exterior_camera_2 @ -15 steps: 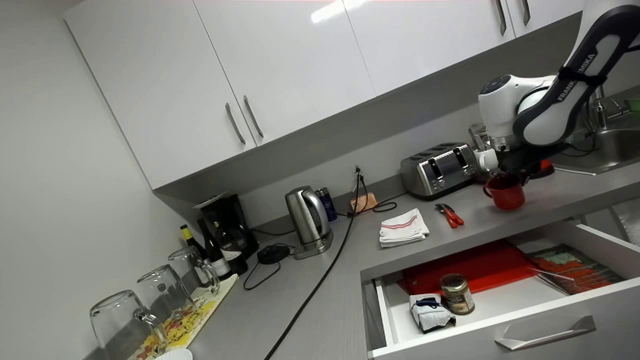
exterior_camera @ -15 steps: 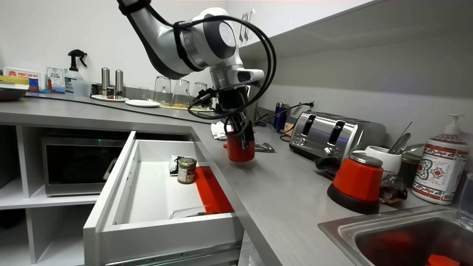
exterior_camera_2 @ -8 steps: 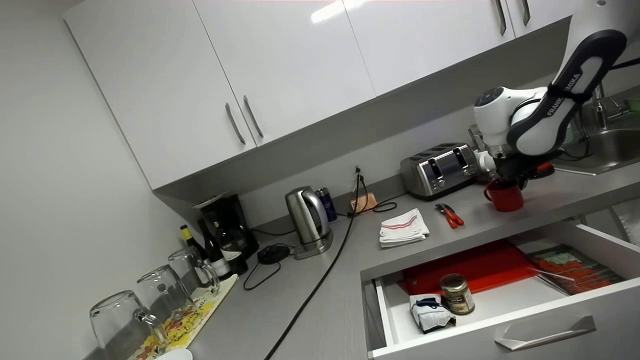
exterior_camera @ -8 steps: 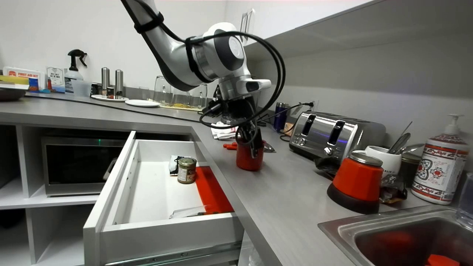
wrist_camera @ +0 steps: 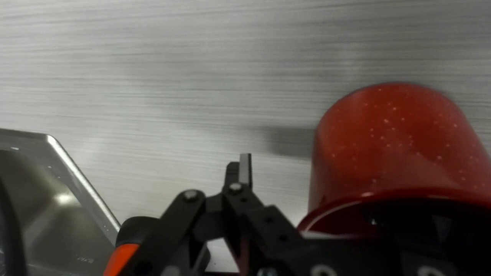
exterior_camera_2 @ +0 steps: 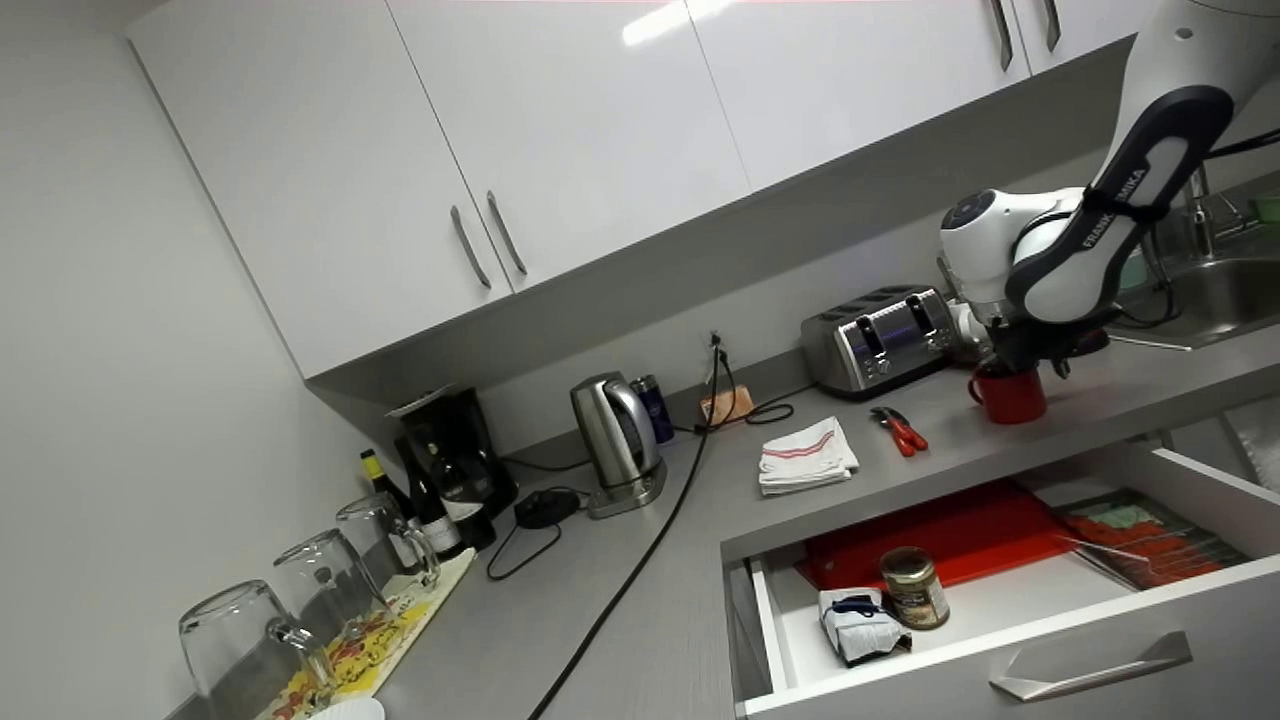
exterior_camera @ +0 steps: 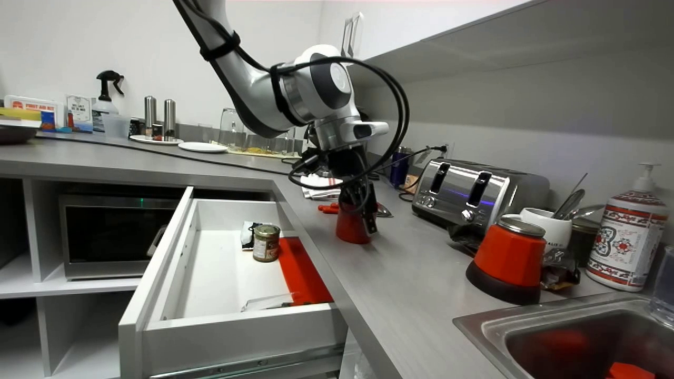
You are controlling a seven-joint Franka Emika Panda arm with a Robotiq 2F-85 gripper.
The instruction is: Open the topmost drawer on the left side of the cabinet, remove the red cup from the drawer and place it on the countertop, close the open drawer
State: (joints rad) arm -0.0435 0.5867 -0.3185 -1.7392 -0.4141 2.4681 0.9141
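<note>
Low and to the left of the fingers (wrist_camera: 245,170), in an exterior view, the cabinet (exterior_camera: 84,287) opens its shelf bays. The countertop (exterior_camera: 400,273) passes beneath the fingers: its front edge is near, on their left in that view, and grey surface runs on from them to the rim of the sink (exterior_camera: 471,318), while the toaster (exterior_camera: 482,195) stands to their right. Below and left of them the drawer (exterior_camera: 208,273) is pulled out past the edge.

On the arm (exterior_camera_2: 1080,285) above them, FRANK and MIKA can be read (a black strap (exterior_camera_2: 1125,205) covers what lies between). Far to their left, a white box (exterior_camera: 32,105) reads FIRST AID KIT.

Since half a second ago, the arm has sunk slightly and the red cup (exterior_camera_2: 1012,398) has hardly shifted; it stands upright on the countertop right at the fingers, handle on the side away from the outer one. The gripper (exterior_camera_2: 1035,368) has spread well open: that outer finger, close against the red cup then, now stands apart from it, so the wall is not pinched. The other finger is lost in the dark of the cup's mouth; whether it touches the inside cannot be told.
</note>
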